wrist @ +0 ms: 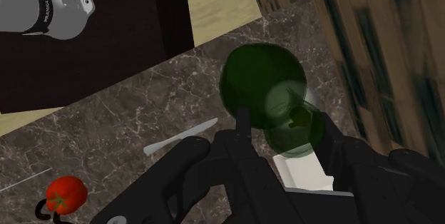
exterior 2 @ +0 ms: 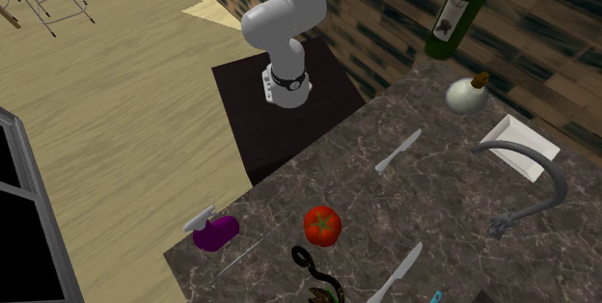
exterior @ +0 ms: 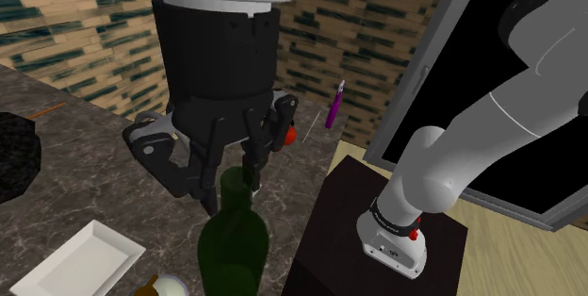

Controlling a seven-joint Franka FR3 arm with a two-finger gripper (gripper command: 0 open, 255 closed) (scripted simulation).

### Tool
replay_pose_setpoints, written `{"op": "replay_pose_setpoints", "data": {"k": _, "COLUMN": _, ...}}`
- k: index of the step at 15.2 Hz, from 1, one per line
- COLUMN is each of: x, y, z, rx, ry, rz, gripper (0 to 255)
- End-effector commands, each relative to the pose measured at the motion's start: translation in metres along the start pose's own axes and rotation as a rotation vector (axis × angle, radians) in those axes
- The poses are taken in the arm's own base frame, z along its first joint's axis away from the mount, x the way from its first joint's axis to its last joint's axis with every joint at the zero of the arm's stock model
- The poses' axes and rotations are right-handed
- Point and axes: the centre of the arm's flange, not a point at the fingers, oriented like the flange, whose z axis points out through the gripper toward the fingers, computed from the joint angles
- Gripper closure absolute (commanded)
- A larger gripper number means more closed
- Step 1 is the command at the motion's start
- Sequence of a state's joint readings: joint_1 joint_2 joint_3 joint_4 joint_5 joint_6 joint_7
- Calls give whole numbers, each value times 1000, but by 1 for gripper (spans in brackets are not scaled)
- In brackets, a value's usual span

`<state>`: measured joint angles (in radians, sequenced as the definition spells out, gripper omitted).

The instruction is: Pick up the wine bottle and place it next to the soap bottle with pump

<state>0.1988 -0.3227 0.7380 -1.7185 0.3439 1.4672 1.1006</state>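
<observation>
Black gripper (exterior: 229, 195) pointing straight down over green wine bottle (exterior: 233, 247), jaws parted astride its neck, white arm (exterior: 452, 167) arched overhead.

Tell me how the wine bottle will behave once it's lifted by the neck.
The wine bottle is tall with a narrow neck, so it probably tips easily if nudged. Its dark green surface looks smooth and glassy, likely slippery for the gripper and breakable.

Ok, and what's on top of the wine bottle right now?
The black gripper hangs directly over the wine bottle, down around its neck. The wrist view shows the bottle's mouth bare. The gripper's body hides the neck's sides, so contact can't be judged.
</observation>
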Motion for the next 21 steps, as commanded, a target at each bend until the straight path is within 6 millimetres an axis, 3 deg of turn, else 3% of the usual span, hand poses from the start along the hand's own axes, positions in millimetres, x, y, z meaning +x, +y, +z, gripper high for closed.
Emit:
{"op": "replay_pose_setpoints", "data": {"k": 1, "x": 2, "y": 1, "z": 10, "rx": 1, "ry": 0, "rz": 0, "gripper": 255}}
{"op": "replay_pose_setpoints", "data": {"k": 21, "x": 15, "y": 6, "z": 114, "rx": 1, "ry": 0, "rz": 0, "gripper": 255}}
